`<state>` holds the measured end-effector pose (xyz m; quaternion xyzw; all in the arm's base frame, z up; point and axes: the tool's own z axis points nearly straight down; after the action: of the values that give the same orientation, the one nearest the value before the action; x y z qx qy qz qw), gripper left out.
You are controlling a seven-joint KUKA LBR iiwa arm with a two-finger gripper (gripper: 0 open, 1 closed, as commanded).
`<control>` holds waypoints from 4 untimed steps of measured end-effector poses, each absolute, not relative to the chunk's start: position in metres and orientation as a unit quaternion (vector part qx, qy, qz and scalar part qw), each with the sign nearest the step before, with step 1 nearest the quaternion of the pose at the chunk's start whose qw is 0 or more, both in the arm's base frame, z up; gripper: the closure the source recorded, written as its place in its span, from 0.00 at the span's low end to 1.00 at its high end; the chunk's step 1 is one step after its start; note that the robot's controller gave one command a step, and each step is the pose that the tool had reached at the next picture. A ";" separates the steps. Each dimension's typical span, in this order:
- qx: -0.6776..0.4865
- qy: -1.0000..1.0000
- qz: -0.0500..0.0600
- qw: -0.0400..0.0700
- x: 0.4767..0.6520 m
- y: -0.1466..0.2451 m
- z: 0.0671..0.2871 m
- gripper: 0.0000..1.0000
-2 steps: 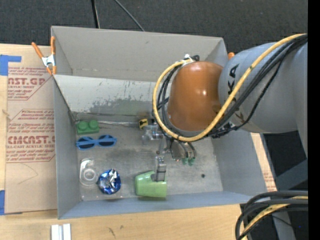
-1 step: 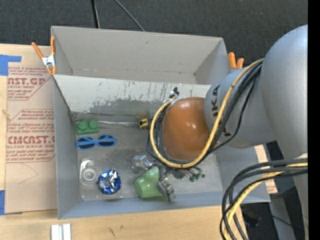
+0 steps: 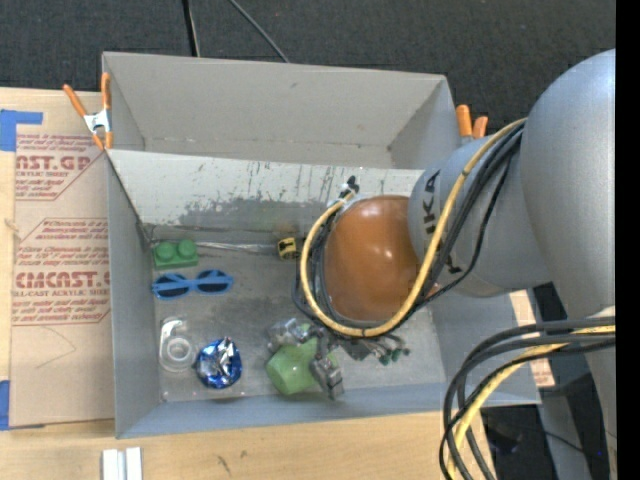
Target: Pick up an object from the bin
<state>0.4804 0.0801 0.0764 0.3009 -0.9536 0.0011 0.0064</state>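
Grey metal walls of the bin (image 3: 270, 108) slope down to a scuffed floor. The arm's orange cover (image 3: 368, 258) hangs over the floor's middle, and the tool (image 3: 322, 366) sits low at about 6 o'clock of the floor. A pale green rounded block (image 3: 288, 373) lies just beside it on its 9 o'clock side. Whether the tool stands wide or narrow cannot be told. Farther toward 9 o'clock lie a blue foil-wrapped ball (image 3: 218, 363) and a clear ring (image 3: 177, 349). Blue toy glasses (image 3: 192, 284) and a green brick (image 3: 175, 254) lie at 10 o'clock.

- Pale green lump (image 3: 290, 371): chunky, with rounded corners.
- Lies on the floor of the bin (image 3: 250, 108), close to its near wall, just right of a crumpled shiny blue ball (image 3: 218, 363).
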 end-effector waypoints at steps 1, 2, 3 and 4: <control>0.348 -0.937 0.001 -0.005 0.489 0.076 0.222 1.00; 0.420 -0.908 -0.001 0.001 0.482 0.063 0.167 1.00; 0.658 -0.753 -0.001 0.000 0.514 0.052 0.137 1.00; 0.517 -0.856 -0.002 -0.001 0.494 0.168 0.145 1.00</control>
<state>0.4944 0.1676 0.1452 0.5175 -0.8557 -0.0023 -0.0014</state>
